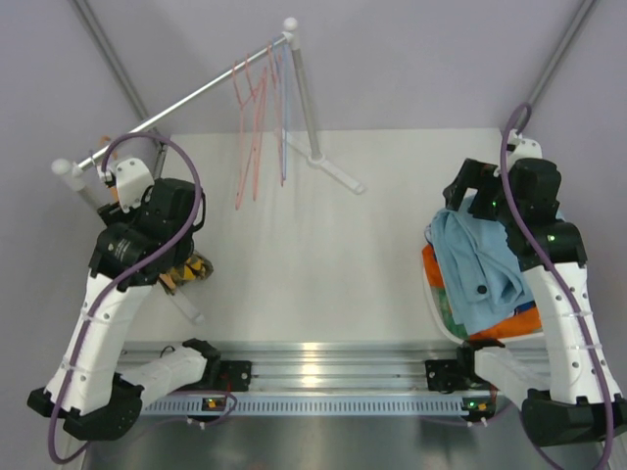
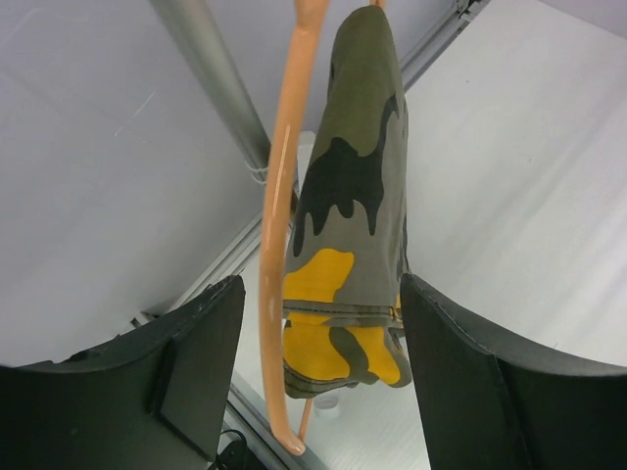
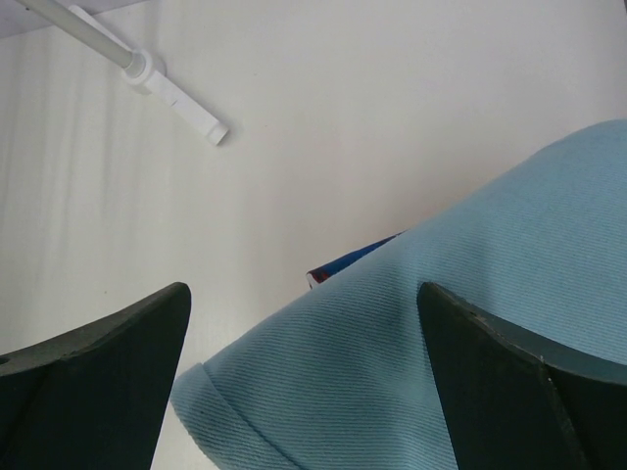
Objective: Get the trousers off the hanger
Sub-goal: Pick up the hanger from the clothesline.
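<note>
Camouflage trousers (image 2: 353, 196) hang on an orange hanger (image 2: 279, 245) between the left gripper's (image 2: 321, 294) spread, unclenched fingers; that arm is folded at the elbow. Right gripper (image 3: 304, 289), jaws wide and empty, points more level than down just above light blue trousers (image 3: 470, 323).

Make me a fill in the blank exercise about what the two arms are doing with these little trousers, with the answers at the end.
The left claw frames the camouflage trousers on an orange hanger; their bright patches are ____.
The uppermost trousers under the right claw are light ____.
Both claws stand ____.
Missing words: yellow, blue, open.
</note>
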`<state>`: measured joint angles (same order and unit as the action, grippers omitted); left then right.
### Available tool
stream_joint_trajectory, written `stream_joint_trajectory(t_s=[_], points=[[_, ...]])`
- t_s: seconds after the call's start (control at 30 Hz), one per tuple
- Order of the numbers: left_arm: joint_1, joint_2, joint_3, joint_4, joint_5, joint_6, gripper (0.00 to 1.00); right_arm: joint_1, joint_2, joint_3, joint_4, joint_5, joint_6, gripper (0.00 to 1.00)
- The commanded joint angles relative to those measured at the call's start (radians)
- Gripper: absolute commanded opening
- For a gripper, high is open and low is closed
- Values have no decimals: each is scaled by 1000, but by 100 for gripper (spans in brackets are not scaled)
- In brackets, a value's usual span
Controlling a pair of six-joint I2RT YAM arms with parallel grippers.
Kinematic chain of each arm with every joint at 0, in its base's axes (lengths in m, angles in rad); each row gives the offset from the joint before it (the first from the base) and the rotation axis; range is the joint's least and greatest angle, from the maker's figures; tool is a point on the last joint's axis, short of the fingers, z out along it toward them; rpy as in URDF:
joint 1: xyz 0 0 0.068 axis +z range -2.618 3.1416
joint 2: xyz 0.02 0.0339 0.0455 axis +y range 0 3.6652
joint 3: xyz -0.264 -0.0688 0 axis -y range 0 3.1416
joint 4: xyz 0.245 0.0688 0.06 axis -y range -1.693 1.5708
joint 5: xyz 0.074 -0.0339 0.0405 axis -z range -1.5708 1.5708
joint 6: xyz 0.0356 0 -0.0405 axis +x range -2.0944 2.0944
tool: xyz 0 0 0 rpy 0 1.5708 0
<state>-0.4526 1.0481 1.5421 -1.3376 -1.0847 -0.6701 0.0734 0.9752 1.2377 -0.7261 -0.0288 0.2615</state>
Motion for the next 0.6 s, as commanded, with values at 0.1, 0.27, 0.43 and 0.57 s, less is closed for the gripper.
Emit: stream_joint_trajectory(t_s=[0.1, 0.27, 0.43, 0.57], points=[[17, -14, 4, -24, -41, 4, 70, -15, 3, -3, 39, -16, 2, 100], [38, -77, -77, 112, 49, 127, 65, -15, 2, -3, 39, -10, -2, 100], [66, -92, -100, 150, 59, 141, 63, -15, 13, 8, 25, -13, -5, 100], [75, -94, -108, 137, 37, 136, 62, -15, 10, 6, 24, -3, -7, 100]])
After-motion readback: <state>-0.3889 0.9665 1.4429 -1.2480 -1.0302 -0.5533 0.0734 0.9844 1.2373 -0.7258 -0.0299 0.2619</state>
